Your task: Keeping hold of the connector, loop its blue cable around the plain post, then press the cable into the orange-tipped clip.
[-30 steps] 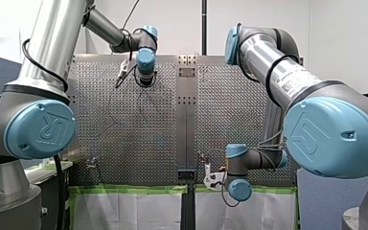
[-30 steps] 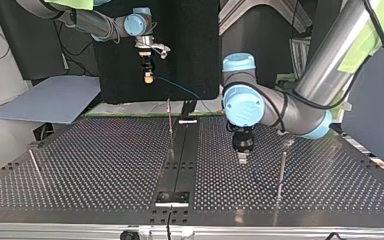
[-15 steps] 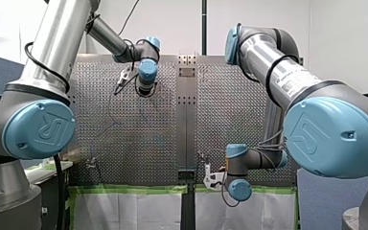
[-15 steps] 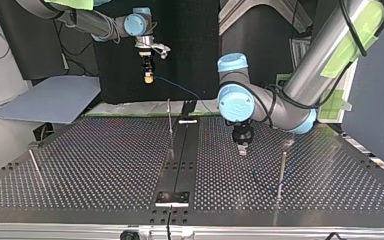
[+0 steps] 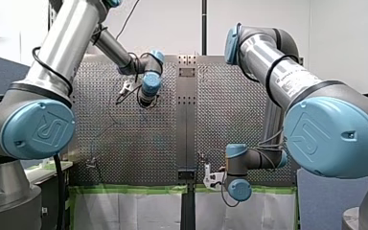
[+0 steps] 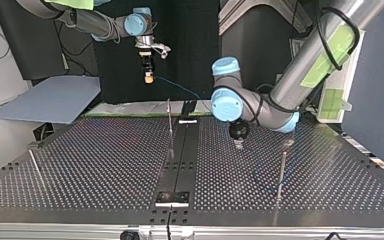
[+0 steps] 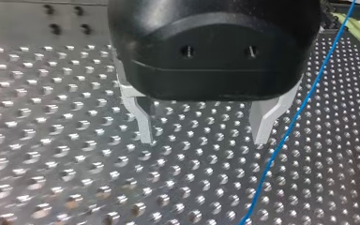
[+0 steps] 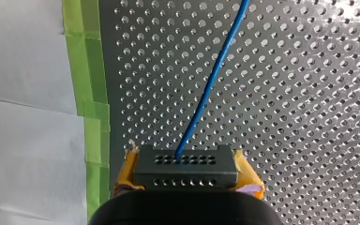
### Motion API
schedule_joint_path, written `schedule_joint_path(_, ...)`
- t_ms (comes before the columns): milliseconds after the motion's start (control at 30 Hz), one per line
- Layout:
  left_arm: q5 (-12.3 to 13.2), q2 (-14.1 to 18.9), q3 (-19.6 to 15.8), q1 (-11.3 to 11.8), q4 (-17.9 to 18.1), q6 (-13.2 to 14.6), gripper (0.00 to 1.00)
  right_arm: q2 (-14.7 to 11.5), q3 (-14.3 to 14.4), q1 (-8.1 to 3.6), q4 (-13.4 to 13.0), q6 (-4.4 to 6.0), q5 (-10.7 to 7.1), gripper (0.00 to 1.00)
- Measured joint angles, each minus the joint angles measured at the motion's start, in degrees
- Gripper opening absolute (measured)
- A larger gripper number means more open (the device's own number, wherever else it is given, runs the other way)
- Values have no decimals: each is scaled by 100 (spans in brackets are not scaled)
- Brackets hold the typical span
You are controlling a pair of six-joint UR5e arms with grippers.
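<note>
Shifted down and toward the front view's middle, my left arm (image 5: 151, 82) has swung its wrist over the perforated table (image 5: 124, 139). Top view: my right gripper (image 6: 149, 76) hangs past the table's far edge, the blue cable (image 6: 180, 87) trailing off it; my left gripper (image 6: 238, 142) hovers low. Left wrist view: fingers (image 7: 143, 122) spread, empty, cable just beside one (apparently not touching). Right wrist view: yellow pads (image 8: 124, 176) clamp the connector (image 8: 186, 166). I judge the cable limp and light: hold by the rigid connector, guide the slack.
</note>
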Motion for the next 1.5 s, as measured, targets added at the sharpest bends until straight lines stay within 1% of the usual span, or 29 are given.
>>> schedule_joint_path(367,49,-490,50,76,256,22,100,1,-2,21,-8,0,0,0)
schedule_joint_path(467,51,-556,61,115,317,22,100,0,-9,29,-2,-3,0,0)
schedule_joint_path(700,64,-580,75,263,456,17,100,0,-16,43,14,-8,0,0)
schedule_joint_path(800,109,-610,84,312,508,15,100,0,-17,44,15,-9,0,0)
schedule_joint_path(1033,195,-752,139,279,578,-12,100,0,-17,45,14,-9,0,0)
schedule_joint_path(1133,268,-762,148,276,598,-41,100,1,-18,45,14,-9,0,0)
schedule_joint_path(1267,463,-766,147,290,609,-98,100,2,-18,46,15,-9,0,0)
schedule_joint_path(1367,557,-771,148,311,614,-122,100,1,-18,45,15,-9,0,0)
schedule_joint_path(1500,579,-788,151,338,620,-130,100,2,-17,46,15,-5,0,0)
